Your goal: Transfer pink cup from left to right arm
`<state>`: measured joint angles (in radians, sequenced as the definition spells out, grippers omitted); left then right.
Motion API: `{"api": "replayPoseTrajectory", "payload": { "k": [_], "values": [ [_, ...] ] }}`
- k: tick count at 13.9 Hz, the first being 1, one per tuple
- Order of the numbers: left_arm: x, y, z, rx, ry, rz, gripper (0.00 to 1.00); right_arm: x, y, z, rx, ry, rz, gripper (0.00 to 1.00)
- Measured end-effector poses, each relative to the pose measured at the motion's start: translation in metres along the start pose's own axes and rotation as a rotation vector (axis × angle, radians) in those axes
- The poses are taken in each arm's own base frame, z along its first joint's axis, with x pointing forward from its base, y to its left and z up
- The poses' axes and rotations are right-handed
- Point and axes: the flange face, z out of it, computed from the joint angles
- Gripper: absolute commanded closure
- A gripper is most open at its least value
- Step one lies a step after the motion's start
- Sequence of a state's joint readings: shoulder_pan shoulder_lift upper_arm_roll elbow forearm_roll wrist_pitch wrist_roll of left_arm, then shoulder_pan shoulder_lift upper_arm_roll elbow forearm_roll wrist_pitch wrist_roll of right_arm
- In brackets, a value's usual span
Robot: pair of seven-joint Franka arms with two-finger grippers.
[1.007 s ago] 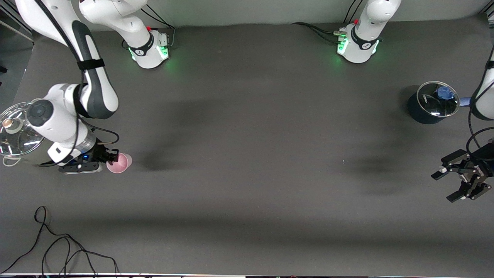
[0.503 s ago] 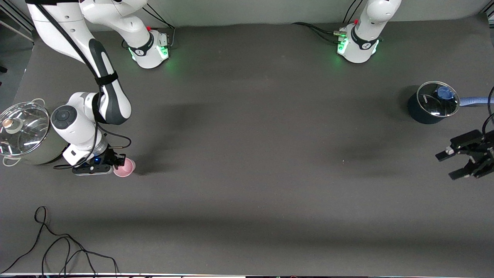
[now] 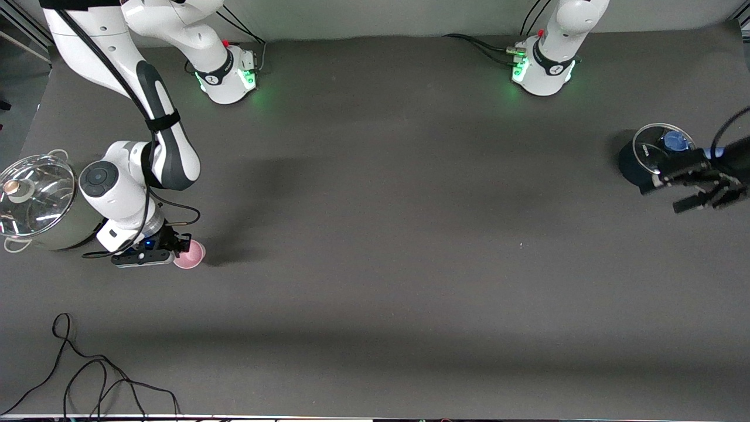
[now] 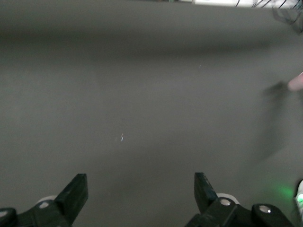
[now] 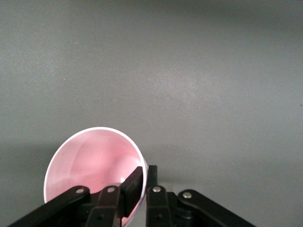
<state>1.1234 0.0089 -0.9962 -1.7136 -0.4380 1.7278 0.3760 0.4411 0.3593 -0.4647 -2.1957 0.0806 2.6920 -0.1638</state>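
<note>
While my right gripper [image 3: 183, 248] pinches the rim wall of the pink cup [image 3: 191, 255], one finger inside and one outside, the cup sits low over the table [image 3: 375, 234] at the right arm's end. Just beside that wrist I see a steel lidded pot [image 3: 36, 202]. My left gripper [image 3: 697, 186] hangs empty, fingers spread, over a dark glass-lidded pot [image 3: 651, 158].

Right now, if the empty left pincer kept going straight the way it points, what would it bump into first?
Probably just the bare gray table. The open left pincer has nothing between its fingers, and its wrist view shows only tabletop ahead. The pink cup sits off at the edge, likely out of line.
</note>
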Motion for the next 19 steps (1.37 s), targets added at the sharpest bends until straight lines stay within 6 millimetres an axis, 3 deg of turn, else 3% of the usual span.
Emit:
{"api": "replayPoseTrajectory", "payload": {
  "k": [4, 5, 6, 7, 8, 9, 12, 16, 19],
  "values": [
    [-0.007, 0.025, 0.0, 0.142, -0.051, -0.057, 0.0, 0.001, 0.0, -0.002, 0.0, 0.004, -0.004, 0.74],
    [-0.007, 0.029, 0.001, 0.161, -0.059, -0.066, 0.0, 0.002, 0.001, -0.003, 0.0, 0.006, -0.004, 0.67],
    [-0.009, 0.03, -0.001, 0.165, -0.063, -0.074, 0.0, 0.003, 0.001, -0.005, 0.001, 0.007, -0.005, 0.36],
    [-0.011, 0.028, -0.004, 0.165, -0.068, -0.079, 0.0, 0.005, 0.002, -0.009, 0.005, 0.005, -0.005, 0.12],
    [-0.014, 0.025, -0.006, 0.17, -0.074, -0.083, 0.0, 0.007, 0.004, -0.016, 0.013, -0.008, -0.001, 0.0],
    [-0.015, 0.023, -0.008, 0.19, -0.078, -0.086, 0.0, 0.01, 0.009, -0.029, 0.025, -0.027, 0.009, 0.0],
    [-0.015, 0.035, -0.007, 0.246, -0.098, -0.095, 0.0, 0.018, 0.04, -0.094, 0.084, -0.097, 0.055, 0.0],
    [-0.016, 0.064, -0.001, 0.315, -0.152, -0.103, 0.0, 0.025, 0.097, -0.197, 0.153, -0.185, 0.114, 0.0],
    [-0.016, 0.075, -0.005, 0.336, -0.163, -0.105, 0.0, 0.032, 0.117, -0.267, 0.172, -0.224, 0.125, 0.0]
  ]
}}
